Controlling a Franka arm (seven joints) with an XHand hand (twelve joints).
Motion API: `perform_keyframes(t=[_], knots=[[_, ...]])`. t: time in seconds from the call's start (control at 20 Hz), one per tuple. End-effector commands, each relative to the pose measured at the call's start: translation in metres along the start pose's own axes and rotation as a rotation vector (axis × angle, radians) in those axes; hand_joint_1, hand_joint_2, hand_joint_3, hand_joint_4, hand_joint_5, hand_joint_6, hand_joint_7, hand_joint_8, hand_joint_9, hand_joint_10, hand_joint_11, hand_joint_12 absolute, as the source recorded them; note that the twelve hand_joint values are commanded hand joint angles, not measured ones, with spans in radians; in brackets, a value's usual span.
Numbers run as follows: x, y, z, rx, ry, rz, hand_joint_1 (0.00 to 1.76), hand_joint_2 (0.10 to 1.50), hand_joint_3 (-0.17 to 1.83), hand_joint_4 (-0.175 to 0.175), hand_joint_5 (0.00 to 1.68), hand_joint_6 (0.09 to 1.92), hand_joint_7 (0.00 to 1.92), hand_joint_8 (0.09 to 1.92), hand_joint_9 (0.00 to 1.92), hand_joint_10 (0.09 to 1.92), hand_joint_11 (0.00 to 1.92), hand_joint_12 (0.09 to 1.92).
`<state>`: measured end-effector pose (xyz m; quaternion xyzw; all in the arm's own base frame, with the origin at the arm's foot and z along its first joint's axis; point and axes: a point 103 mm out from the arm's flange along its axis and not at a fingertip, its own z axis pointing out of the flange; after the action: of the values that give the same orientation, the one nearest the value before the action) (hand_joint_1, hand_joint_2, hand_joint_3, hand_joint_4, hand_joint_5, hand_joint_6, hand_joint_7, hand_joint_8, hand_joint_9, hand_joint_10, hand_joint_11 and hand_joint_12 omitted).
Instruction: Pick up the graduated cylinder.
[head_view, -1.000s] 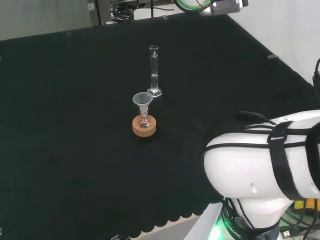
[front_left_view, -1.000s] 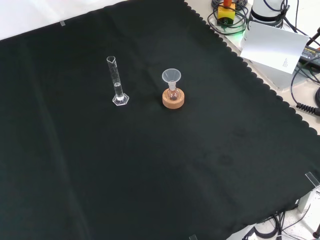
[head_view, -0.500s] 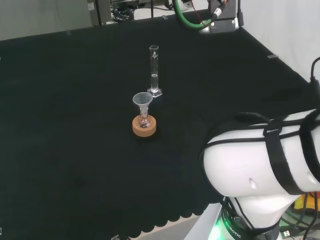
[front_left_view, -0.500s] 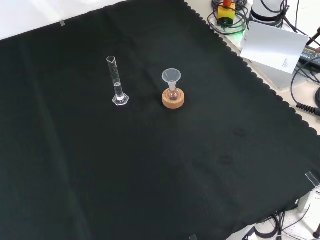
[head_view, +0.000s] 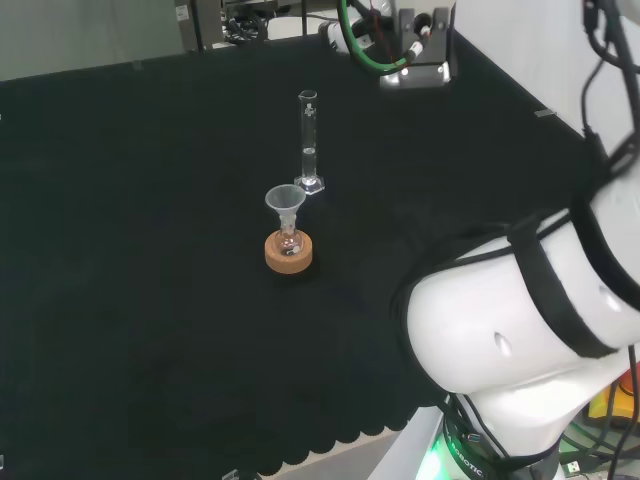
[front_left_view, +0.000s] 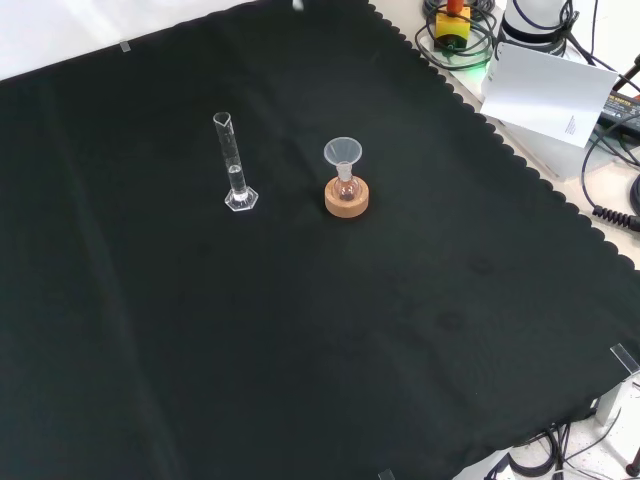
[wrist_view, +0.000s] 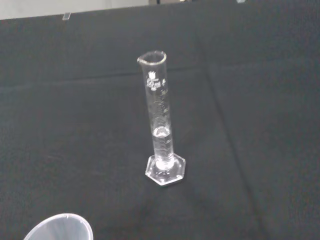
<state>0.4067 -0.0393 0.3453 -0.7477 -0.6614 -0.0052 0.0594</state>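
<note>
Approach step: the tall clear glass graduated cylinder (wrist_view: 159, 120) stands ungrasped on the black-clothed worktop (front_left_view: 300, 340).
The robot hand's state cannot be told; closing in beside the tube is called for next.

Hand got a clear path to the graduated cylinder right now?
Probably yes. The graduated cylinder stands upright and alone on the black cloth. Its only neighbour, the funnel in a flask on a cork ring, stands apart from it, leaving open cloth on its other sides.
</note>
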Motion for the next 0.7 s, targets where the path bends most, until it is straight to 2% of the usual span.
perform_keyframes(t=[0.05, 0.2, 0.4, 0.55, 0.7], knots=[[-0.001, 0.085, 0.056, -0.030, 0.117, -0.042, 0.43, 1.25, -0.10, -0.037, 0.31, 0.09, 0.15, 0.60, 0.46, 0.43, 0.20, 1.36], [0.002, 0.098, 0.074, -0.035, 0.142, -0.050, 0.45, 1.26, -0.15, -0.039, 0.32, 0.09, 0.15, 0.62, 0.40, 0.58, 0.20, 1.36], [0.003, 0.107, 0.091, -0.047, 0.182, -0.060, 0.48, 1.25, -0.17, -0.041, 0.32, 0.09, 0.14, 0.62, 0.37, 0.61, 0.19, 1.36], [0.004, 0.111, 0.099, -0.021, 0.198, -0.065, 0.50, 1.24, -0.17, -0.040, 0.29, 0.09, 0.09, 0.60, 0.33, 0.62, 0.17, 1.36], [0.002, 0.113, 0.103, -0.038, 0.208, -0.061, 0.52, 1.22, -0.17, -0.037, 0.25, 0.09, 0.06, 0.60, 0.29, 0.63, 0.14, 1.37]])
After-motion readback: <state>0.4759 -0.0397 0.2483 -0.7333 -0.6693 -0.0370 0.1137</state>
